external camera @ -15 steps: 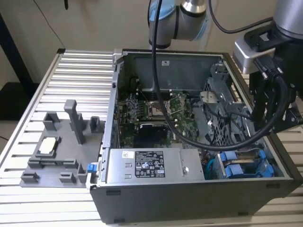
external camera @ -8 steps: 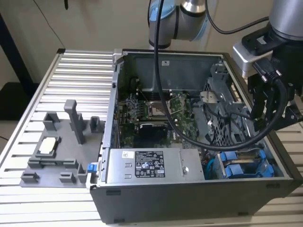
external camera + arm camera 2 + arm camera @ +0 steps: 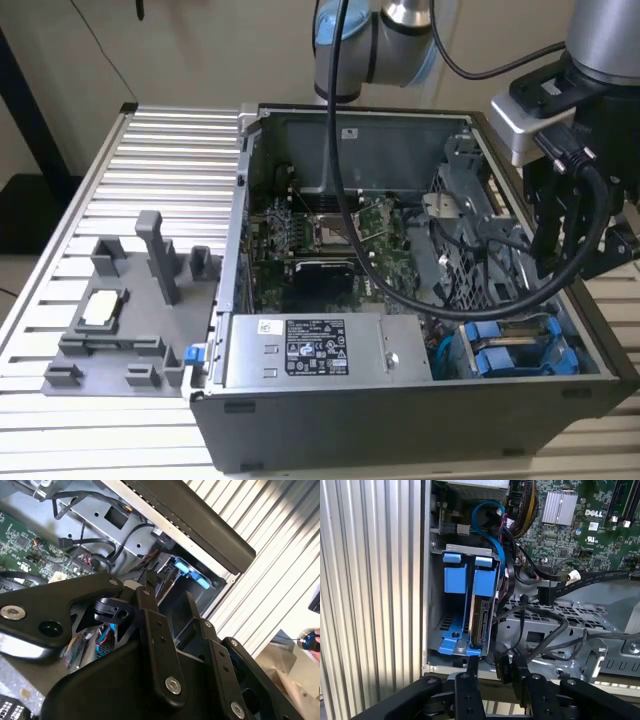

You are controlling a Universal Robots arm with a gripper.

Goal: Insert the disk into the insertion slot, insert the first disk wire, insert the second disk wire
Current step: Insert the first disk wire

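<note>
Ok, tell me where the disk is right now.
The disk sits inside the insertion slot, at the exterior view's lower right, just right of the grey power-supply box.

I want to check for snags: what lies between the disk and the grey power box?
A looped blue cable lies between the disk and the power box, as seen in the first wrist view.
</note>
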